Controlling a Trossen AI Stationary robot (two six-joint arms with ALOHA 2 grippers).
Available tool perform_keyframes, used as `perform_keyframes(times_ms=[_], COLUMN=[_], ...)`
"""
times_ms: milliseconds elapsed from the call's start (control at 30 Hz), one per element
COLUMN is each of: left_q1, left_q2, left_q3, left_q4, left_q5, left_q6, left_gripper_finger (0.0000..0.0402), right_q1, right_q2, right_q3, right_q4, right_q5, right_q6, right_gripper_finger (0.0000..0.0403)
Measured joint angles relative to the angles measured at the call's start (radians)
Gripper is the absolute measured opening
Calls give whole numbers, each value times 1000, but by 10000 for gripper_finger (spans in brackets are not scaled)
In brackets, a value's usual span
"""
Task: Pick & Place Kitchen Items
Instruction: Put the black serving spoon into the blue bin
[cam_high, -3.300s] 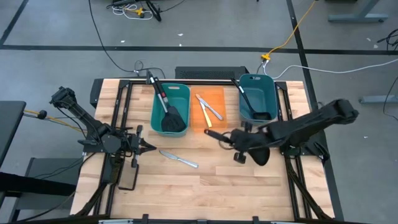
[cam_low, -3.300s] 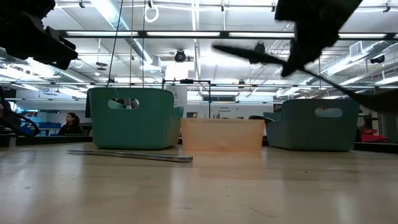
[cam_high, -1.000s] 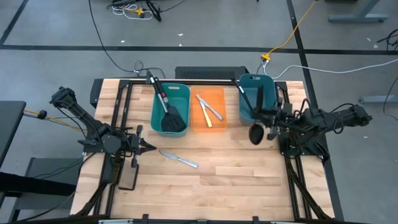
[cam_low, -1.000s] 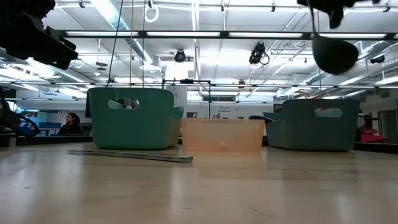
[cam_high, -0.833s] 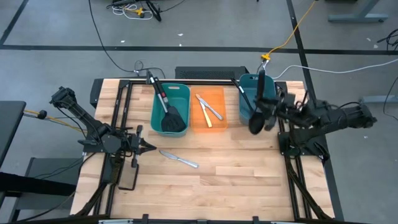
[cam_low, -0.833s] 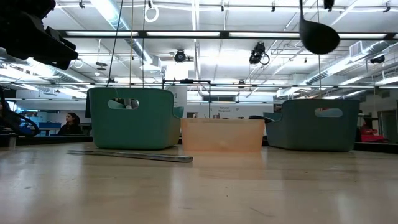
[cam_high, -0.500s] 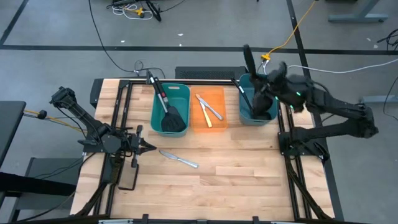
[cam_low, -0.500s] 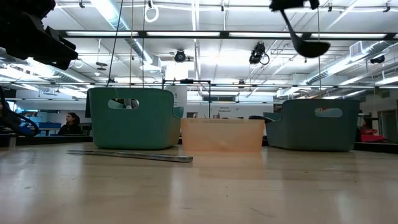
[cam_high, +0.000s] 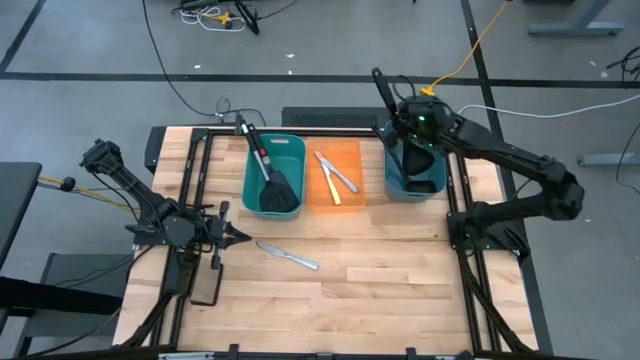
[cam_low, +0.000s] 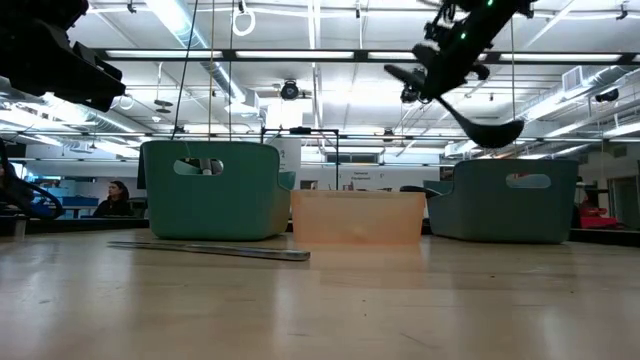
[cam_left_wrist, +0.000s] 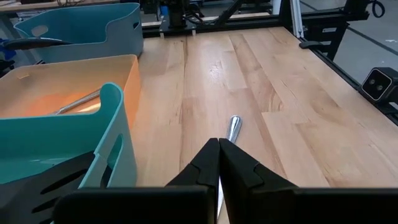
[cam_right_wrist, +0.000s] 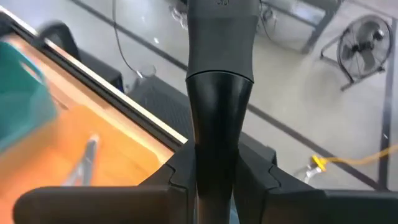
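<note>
Ladle (cam_low: 470, 110) hangs tilted above right teal bin (cam_high: 414, 160), bowl low, handle clamped in right gripper (cam_high: 415, 125) fingers. Lower bowl inside rim before release, clear of ladle already there. Left gripper (cam_high: 232, 236) idle, fingers together, near silver knife (cam_high: 287, 254).

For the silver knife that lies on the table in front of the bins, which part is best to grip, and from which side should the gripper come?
Probably the middle of the silver knife, coming straight down from above. It lies flat on the bare wood, clear of the bins, so only its narrow sides offer purchase; the fingers should straddle it across its length. The left gripper, now shut, is nearest.
</note>
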Motion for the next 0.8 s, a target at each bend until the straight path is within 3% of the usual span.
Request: perform_keyframes(times_ms=[133, 233, 367, 800], left_q1=[0, 0, 0, 0], left_q2=[0, 0, 0, 0], left_q3=[0, 0, 0, 0], left_q4=[0, -1, -13, -31], left_q5=[0, 0, 1, 0], left_q6=[-2, -3, -21, -23], left_gripper_finger=[11, 11, 12, 12], right_q1=[-43, -71, -119, -256], right_q2=[65, 68, 21, -142], right_q3=[-13, -89, -232, -571], right_q4=[11, 148, 392, 687], right_q5=[-17, -47, -130, -216], right_q6=[-22, -34, -29, -28], right_gripper_finger=[73, 73, 73, 73])
